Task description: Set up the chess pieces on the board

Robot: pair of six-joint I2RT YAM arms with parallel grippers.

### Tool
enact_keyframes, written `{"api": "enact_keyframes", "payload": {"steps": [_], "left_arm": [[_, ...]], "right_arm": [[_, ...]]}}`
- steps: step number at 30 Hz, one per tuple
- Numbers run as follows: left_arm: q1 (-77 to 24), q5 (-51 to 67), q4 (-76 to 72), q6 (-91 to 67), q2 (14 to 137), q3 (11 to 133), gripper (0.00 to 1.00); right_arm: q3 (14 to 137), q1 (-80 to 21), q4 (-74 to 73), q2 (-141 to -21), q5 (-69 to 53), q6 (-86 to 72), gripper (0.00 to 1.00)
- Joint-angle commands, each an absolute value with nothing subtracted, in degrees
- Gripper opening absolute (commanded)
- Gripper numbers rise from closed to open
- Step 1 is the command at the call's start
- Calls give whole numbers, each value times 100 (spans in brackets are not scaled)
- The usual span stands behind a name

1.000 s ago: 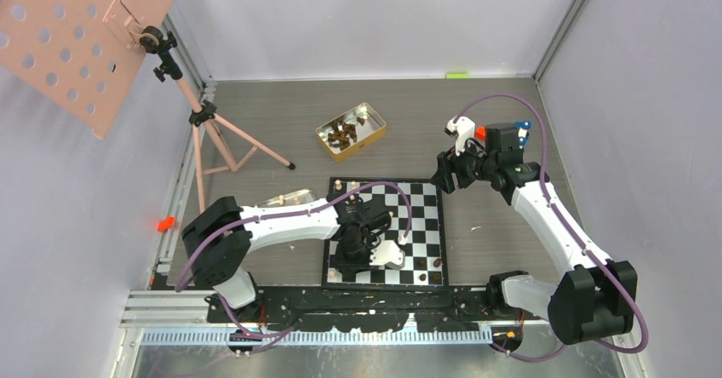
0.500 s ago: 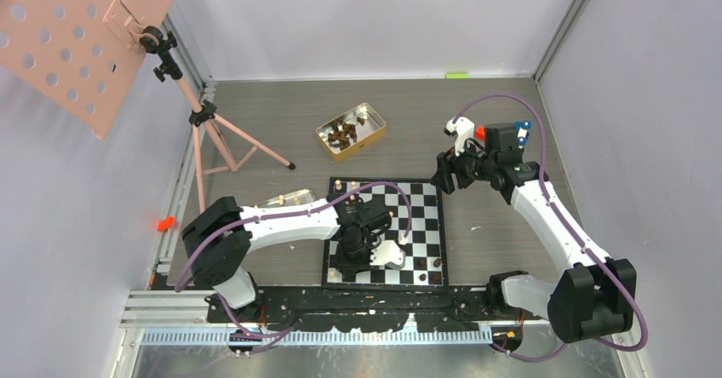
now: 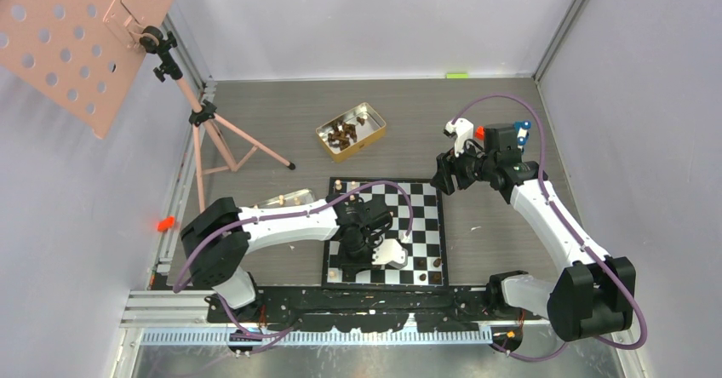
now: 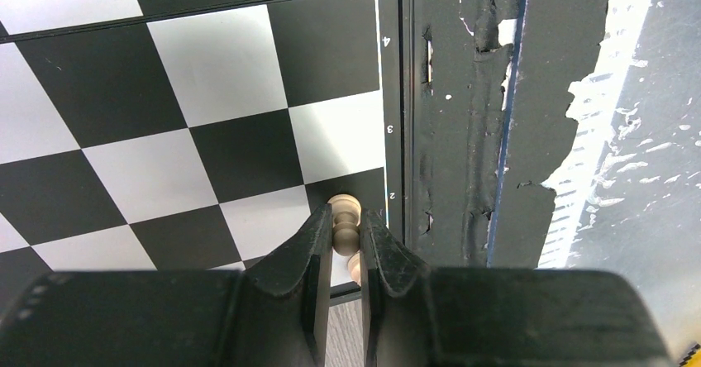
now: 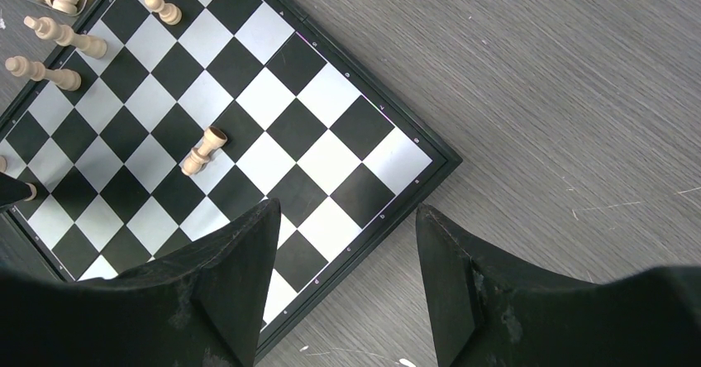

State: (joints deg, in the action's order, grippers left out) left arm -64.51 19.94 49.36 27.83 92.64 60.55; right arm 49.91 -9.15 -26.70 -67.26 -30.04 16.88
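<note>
Left wrist view: left gripper (image 4: 345, 222) clenched on a pale pawn (image 4: 345, 208) at the near edge of the board (image 4: 223, 61), beside its border. Right gripper (image 5: 347, 212), fingers spread and empty, hangs over the board's far right corner.

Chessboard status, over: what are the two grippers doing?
Left gripper shut on pale pawn at edge of board. Right gripper open, empty, over board corner. Nothing seen blocking.
</note>
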Motion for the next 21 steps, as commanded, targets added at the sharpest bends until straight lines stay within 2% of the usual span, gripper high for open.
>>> {"api": "enact_keyframes", "payload": {"steps": [1, 8, 11, 18, 21], "left_arm": [[-6485, 2032, 4798, 2801, 9115, 6021, 12], [-6490, 2134, 4903, 2828, 9083, 5970, 12], [-6495, 2162, 4938, 2833, 9117, 5970, 16], [-6494, 2091, 4959, 2838, 9013, 5937, 33], [-6487, 1990, 4934, 2826, 8901, 5922, 47]], "right_arm": [[5050, -888, -2630, -6725, -3003, 1784, 67], [5047, -888, -2637, -6731, -2997, 1792, 67], [5045, -888, -2641, -6732, -2997, 1801, 67], [5045, -887, -2640, -6745, -2997, 1801, 67], [5045, -887, -2638, -6758, -3005, 1795, 67]]}}
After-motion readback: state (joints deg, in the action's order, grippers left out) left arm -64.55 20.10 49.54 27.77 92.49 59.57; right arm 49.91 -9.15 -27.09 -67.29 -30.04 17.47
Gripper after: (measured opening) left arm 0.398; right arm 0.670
